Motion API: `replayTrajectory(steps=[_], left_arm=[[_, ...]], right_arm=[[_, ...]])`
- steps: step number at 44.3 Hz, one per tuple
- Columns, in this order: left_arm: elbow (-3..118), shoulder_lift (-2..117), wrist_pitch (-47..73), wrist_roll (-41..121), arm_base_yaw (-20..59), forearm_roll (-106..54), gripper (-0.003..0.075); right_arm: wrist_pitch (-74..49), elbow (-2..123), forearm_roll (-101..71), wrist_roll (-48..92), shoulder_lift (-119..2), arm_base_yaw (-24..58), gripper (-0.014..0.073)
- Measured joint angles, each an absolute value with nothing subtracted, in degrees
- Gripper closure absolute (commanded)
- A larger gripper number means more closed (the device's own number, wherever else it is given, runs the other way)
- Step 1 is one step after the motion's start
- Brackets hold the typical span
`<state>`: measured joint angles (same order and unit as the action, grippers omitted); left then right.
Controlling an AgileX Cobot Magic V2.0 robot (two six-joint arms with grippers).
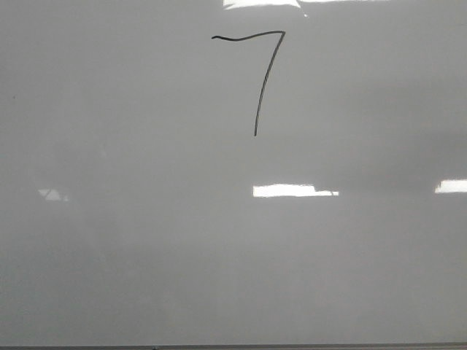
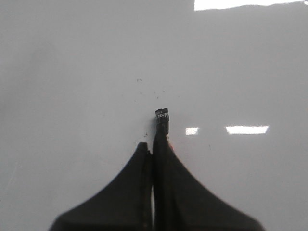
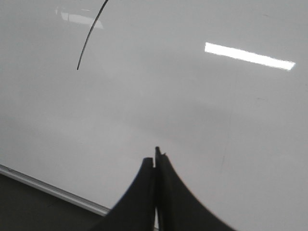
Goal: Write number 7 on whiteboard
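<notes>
You see the number 7 drawn in black near the far edge of the whiteboard, about midway across. Your left gripper has its jaws pressed together on a small black marker, whose end pokes out past the tips. Your right gripper has its jaws closed and holds nothing, near the board's framed edge.

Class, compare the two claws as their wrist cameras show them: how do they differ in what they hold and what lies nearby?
The left claw grips a small black marker; the right claw holds nothing visible. The number 7 shows beyond the right claw, not the left. The whiteboard edge shows beside the right only. Both are shut, over the board.
</notes>
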<state>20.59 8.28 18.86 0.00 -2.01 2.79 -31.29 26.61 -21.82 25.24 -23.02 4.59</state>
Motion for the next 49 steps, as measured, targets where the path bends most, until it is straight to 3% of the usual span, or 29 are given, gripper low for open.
replayTrajectory(steps=[10, 26, 49], left_arm=[[12.26, -0.16, 18.78, 4.95, -2.01, -2.53, 0.0741], [0.02, -0.29, 11.63, 5.25, -2.01, -2.86, 0.0741], [-0.31, -0.29, 8.09, 5.47, -2.01, -2.86, 0.0741]], right_arm=[[-31.40, 26.61, -21.82, 25.24, -23.02, 4.59, 0.0661], [-31.40, 26.51, -21.82, 25.24, -23.02, 4.59, 0.0661], [-31.40, 26.51, -21.82, 25.24, -23.02, 4.59, 0.0661]])
